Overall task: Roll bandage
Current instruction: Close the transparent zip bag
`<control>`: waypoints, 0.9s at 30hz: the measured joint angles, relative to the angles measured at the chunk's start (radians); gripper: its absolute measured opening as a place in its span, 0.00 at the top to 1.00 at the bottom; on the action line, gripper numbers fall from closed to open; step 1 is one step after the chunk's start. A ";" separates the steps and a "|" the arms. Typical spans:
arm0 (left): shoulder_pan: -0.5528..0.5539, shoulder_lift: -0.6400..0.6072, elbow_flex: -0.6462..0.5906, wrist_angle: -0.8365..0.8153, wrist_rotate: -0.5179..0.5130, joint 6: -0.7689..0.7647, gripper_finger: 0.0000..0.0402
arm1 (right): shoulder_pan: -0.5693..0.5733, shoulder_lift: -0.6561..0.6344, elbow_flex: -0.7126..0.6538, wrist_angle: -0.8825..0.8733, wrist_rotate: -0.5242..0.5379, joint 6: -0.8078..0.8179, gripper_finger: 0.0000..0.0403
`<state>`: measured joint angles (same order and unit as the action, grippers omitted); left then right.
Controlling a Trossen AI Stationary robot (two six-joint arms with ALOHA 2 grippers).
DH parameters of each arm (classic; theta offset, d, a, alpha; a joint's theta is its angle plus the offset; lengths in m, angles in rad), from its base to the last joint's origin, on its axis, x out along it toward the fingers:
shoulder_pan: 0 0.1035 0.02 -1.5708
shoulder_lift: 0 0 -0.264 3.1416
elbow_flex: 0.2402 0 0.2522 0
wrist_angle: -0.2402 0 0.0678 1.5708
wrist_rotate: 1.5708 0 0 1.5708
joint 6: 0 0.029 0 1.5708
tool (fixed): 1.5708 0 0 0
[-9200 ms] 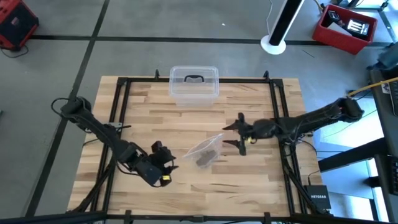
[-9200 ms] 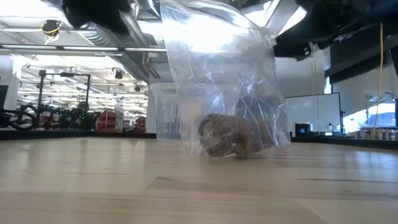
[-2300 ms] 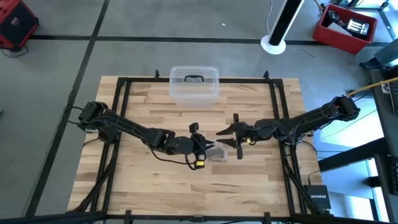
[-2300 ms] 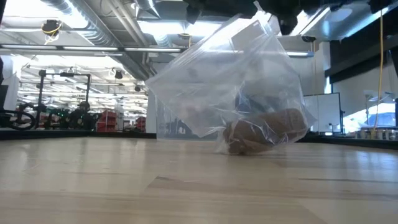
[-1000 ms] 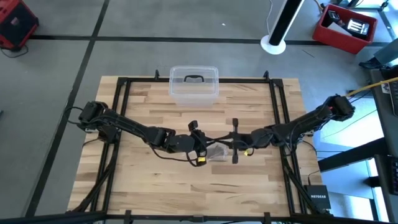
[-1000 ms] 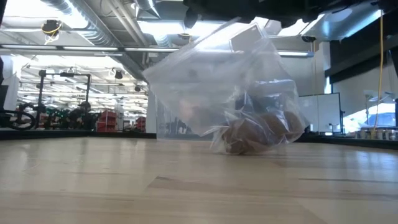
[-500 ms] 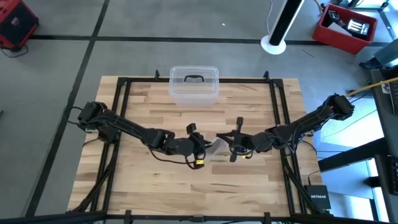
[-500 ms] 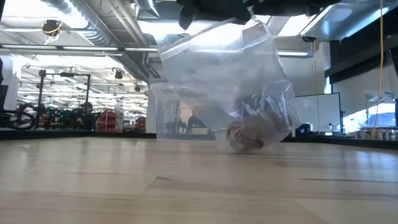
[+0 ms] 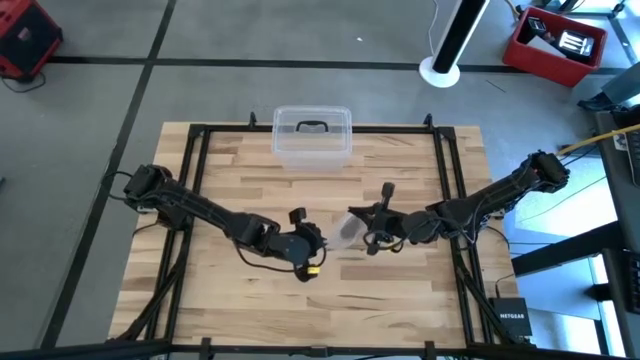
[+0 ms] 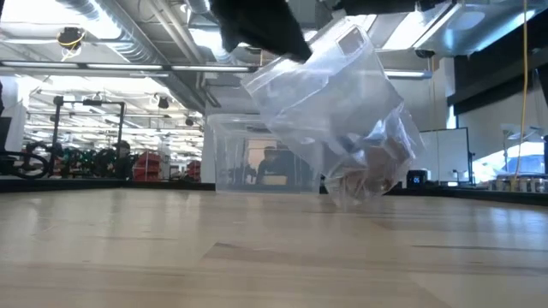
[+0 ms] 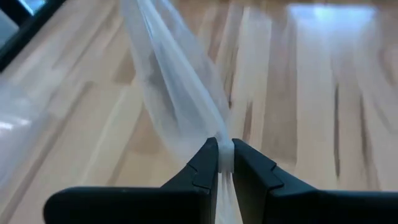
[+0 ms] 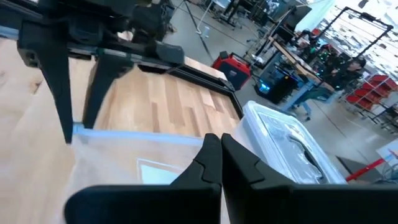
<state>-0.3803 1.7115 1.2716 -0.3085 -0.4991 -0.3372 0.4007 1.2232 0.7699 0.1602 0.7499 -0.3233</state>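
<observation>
The bandage (image 10: 363,184) is a rolled brown wad lying in the bottom of a clear plastic zip bag (image 10: 330,107), and in the high view the bag (image 9: 345,232) hides it. The bag hangs over the table's middle between my two grippers. My left gripper (image 9: 321,237) is shut on the bag from the left. My right gripper (image 9: 354,219) is shut at the bag's top from the right. I cannot tell whether the bag's lower end touches the table. My left gripper pinches a thin fold of the bag's film (image 11: 225,151) between its two fingertips, at the blue zip edge (image 12: 76,129). The fingers slant down from the table's left. The film runs taut away from them. My right gripper is shut on the bag's top by the zip edge (image 12: 198,140), coming almost level from the table's right. Its own fingers hide the place of contact. The bag hangs below them with the bandage in its lowest corner.
A clear plastic box with a dark handle (image 9: 312,135) stands at the table's far edge, behind the bag. A black frame (image 9: 190,180) runs along the table's sides. Bare wood lies toward the near edge (image 9: 330,310).
My left gripper has drawn a little toward the table's near left and tipped further down, keeping its pinch. My right gripper has risen slightly and rolled. The bag's top has swung and drawn narrower, and the bandage has shifted into the bag's right lower corner.
</observation>
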 joint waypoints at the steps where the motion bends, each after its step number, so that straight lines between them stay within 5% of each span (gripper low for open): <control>1: -0.004 0.000 0.000 -0.025 0.000 -0.013 0.92 | 0.000 0.000 0.003 -0.008 0.004 0.000 1.00; 10: -0.043 0.001 -0.002 -0.250 -0.001 -0.141 0.92 | 0.000 -0.001 0.004 -0.013 0.007 0.003 1.00; 17: -0.046 0.002 -0.003 -0.265 0.005 -0.154 0.92 | -0.003 -0.002 0.005 -0.055 -0.049 0.074 0.99; 27: -0.021 0.003 -0.003 -0.259 0.007 -0.164 0.92 | -0.003 -0.005 0.007 -0.134 -0.169 0.295 0.84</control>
<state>-0.4012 1.7148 1.2686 -0.5679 -0.4920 -0.5012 0.3981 1.2182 0.7769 0.0262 0.5807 -0.0285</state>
